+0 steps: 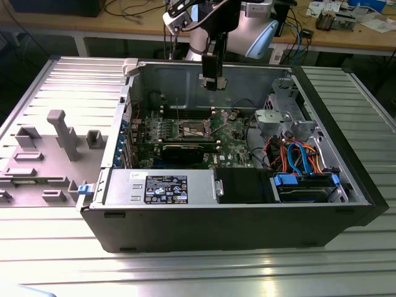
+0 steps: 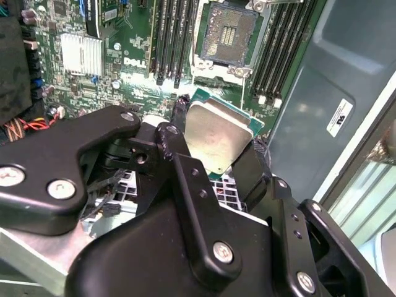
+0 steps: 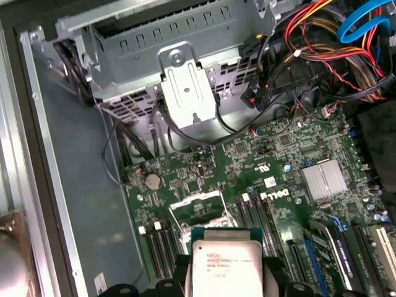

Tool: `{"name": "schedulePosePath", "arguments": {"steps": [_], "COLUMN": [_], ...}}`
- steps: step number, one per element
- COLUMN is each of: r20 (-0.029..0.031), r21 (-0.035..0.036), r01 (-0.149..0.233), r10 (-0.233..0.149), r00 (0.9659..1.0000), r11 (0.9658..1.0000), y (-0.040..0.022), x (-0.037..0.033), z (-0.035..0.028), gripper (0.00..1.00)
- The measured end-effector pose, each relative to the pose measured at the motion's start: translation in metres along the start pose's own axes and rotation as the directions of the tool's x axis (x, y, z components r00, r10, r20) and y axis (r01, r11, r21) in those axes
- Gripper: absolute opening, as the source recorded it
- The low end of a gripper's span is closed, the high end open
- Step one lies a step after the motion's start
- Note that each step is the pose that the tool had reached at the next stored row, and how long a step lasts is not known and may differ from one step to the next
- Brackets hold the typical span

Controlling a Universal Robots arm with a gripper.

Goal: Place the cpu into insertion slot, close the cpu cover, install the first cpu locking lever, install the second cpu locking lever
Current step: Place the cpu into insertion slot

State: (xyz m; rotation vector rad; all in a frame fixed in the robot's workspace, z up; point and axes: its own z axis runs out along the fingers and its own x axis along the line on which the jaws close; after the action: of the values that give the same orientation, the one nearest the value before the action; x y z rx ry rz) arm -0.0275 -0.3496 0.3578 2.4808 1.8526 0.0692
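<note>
My gripper (image 1: 213, 79) hangs above the open computer case, over the motherboard's back part. It is shut on the cpu (image 2: 216, 133), a flat square chip with a silvery top and green edge, held by two opposite sides between the black fingers (image 2: 176, 120). In the first wrist view the cpu (image 3: 226, 269) sits just short of the insertion slot (image 3: 201, 215). The insertion slot (image 2: 226, 34) lies bare, its dark pin field showing inside a shiny rim. In the exterior view the insertion slot (image 1: 193, 129) is below and to the left of the gripper. Thin silver parts by it, likely the cpu cover (image 1: 220, 116), stand raised.
Black memory slots (image 2: 173, 37) flank the socket on both sides. A long black graphics card (image 1: 185, 151) lies in front of it, and a finned heat sink (image 2: 80, 52) is nearby. A metal drive cage (image 1: 284, 117) and coloured cables (image 1: 297, 154) crowd the exterior view's right.
</note>
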Motion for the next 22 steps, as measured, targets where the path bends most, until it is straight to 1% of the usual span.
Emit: {"name": "schedulePosePath", "arguments": {"steps": [2,3,4,6,7,21,22], "r20": [-0.0020,-0.0041,-0.0061,-0.0079,-0.0081,-0.0081,-0.0078], "r21": [0.0003,0.0005,0.0006,0.0008,0.0007,0.0007,0.0005], "r01": [0.033,0.068,0.098,0.130,0.134,0.136,0.141], "r10": [-0.033,-0.068,-0.098,-0.130,-0.134,-0.136,-0.141], "r00": [0.9995,0.9977,0.9952,0.9915,0.9910,0.9906,0.9900], "r11": [0.9995,0.9977,0.9952,0.9916,0.9910,0.9906,0.9900], "y": [0.0000,0.0000,0.0000,-0.0001,-0.0001,-0.0002,-0.0003], "x": [-0.0001,-0.0001,-0.0001,-0.0001,0.0000,0.0000,0.0000], "z": [0.0004,0.0009,0.0016,0.0019,0.0020,0.0020,0.0021], "gripper": [0.55,0.55,0.55,0.55,0.55,0.55,0.55]}}
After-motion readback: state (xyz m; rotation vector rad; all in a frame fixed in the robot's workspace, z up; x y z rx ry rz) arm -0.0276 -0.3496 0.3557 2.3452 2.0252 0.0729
